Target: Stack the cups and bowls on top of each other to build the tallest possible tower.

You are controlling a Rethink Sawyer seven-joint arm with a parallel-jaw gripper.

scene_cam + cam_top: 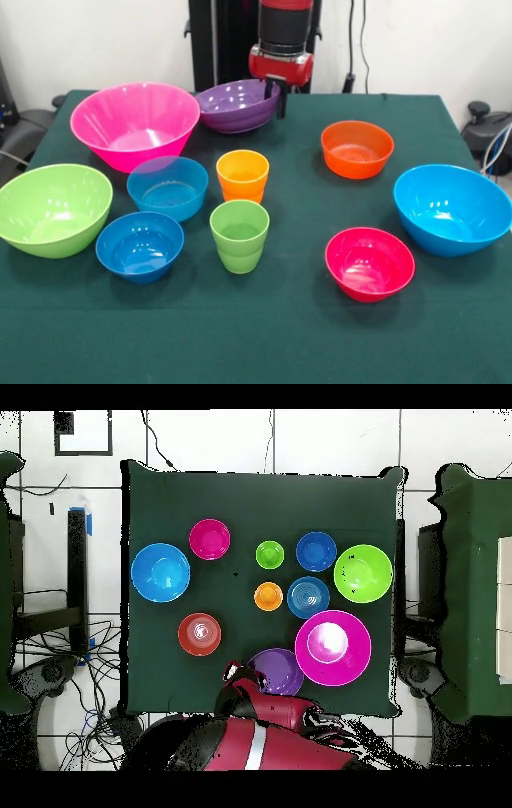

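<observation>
We see the gripper (280, 102) at the purple bowl's (237, 106) rim on the green surface (304, 336); whether its fingers are spread, we cannot tell. Orange cup (242, 175) and green cup (239, 235) stand centrally, unstacked.

Front view: camera sits across the dark green cloth-covered worktop (448, 336), low and fairly close, facing the red and black robot arm (282, 48) at top. Overhead view: camera looks straight down from higher up, robot base at bottom. Only the overhead view covers the whole worktop (150, 674).
</observation>
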